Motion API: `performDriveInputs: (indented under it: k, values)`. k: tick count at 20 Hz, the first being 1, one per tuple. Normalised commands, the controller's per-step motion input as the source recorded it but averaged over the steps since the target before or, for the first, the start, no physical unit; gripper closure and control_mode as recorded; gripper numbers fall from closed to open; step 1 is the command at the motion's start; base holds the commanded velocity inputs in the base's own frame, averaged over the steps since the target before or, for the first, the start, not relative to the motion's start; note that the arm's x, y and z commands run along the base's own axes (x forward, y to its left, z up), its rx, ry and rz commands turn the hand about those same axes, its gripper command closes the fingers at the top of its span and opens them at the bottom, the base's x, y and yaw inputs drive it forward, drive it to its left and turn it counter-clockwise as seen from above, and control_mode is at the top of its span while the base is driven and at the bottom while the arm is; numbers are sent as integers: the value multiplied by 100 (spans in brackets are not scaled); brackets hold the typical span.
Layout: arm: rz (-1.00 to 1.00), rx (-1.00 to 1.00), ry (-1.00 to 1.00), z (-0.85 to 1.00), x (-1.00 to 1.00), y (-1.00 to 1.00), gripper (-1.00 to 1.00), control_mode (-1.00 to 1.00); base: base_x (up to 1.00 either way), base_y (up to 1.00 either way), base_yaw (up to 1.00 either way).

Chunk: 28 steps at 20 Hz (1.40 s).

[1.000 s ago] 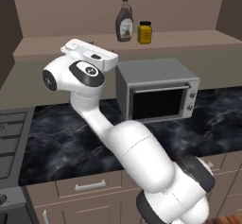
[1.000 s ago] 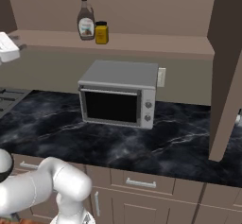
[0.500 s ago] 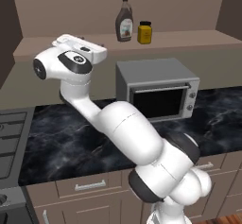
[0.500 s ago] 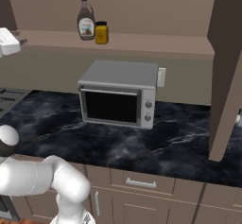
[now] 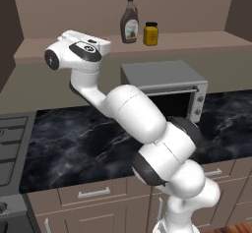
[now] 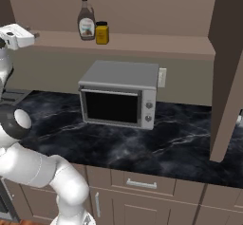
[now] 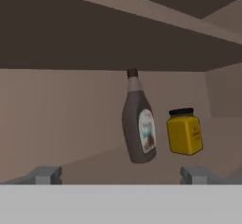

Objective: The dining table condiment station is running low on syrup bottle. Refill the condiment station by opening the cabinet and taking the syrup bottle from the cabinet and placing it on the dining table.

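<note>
The syrup bottle (image 5: pixel 129 20) (image 6: pixel 86 25) (image 7: pixel 140 124), dark brown with a pale label, stands upright on the shelf of the open cabinet (image 5: pixel 206 40) (image 6: pixel 156 43). A short yellow jar (image 5: pixel 150 34) (image 6: pixel 102 33) (image 7: pixel 185 132) stands just to its right. My gripper (image 5: pixel 108 44) (image 6: pixel 35 35) (image 7: pixel 120 176) hovers left of the bottle at shelf height, well short of it. Its jaws are open and hold nothing. In the hand view the bottle sits between the two fingertips (image 7: pixel 45 175), farther back. The dining table is out of view.
A silver microwave (image 5: pixel 167 89) (image 6: pixel 121 93) sits on the black marble counter (image 5: pixel 74 143) (image 6: pixel 180 143) under the shelf. An open cabinet door (image 6: pixel 230 67) hangs at the right. A stove (image 5: pixel 10 138) lies at the left, with drawers (image 6: pixel 142 183) below the counter.
The arm's lower links have moved up and the hand has risen slightly toward shelf height. The bottle and jar have not moved; the jaws stay open.
</note>
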Motion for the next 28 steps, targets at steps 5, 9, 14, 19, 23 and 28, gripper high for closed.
performDriveInputs:
  k: [5,9,14,19,23,28]
  values:
    - [0,0,4,0,54,-1,-100,-100,0,0,0]
    - [0,0,4,0,42,-12,-100,-100,0,0,0]
    - [-1,0,3,0,12,-15,-100,-100,0,0,0]
    - [-6,0,7,4,17,-17,-100,-100,0,0,0]
    - [-8,0,11,3,32,-5,-100,-100,0,0,0]
    - [-5,0,9,0,31,-15,-100,-100,0,0,0]
